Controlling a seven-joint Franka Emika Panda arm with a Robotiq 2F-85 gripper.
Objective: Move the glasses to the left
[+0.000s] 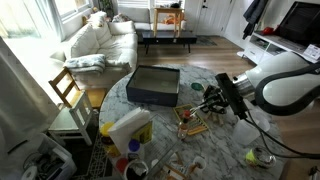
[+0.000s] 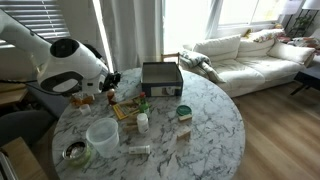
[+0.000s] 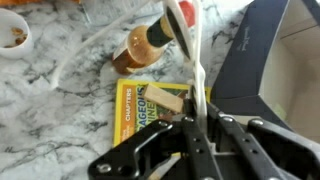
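Wrist view: the gripper (image 3: pixel 190 135) is seen nearest, its fingers drawn narrow and closed on a thin white strip, taken to be an arm of the glasses (image 3: pixel 193 60). The strip rises from the fingertips to a white end near the top of the view; the lenses cannot be made out. Below the fingers a yellow magazine (image 3: pixel 135 105) is laid flat on the marble table (image 3: pixel 50 110), with a small wooden block (image 3: pixel 166 97) resting on it. Just beyond the magazine a brown bottle (image 3: pixel 148 42) is seen, and beside it a dark box (image 3: pixel 255 50). A bowl (image 3: pixel 14 32) is set well apart at the far corner.

In both exterior views the gripper (image 1: pixel 210 98) (image 2: pixel 108 80) is held above the round table (image 1: pixel 230 140) (image 2: pixel 200 125), near the dark box (image 1: pixel 153 85) (image 2: pixel 161 76); the glasses are too small to be resolved there. A pale sofa (image 1: pixel 100 40) (image 2: pixel 240 50) is shown farthest back.
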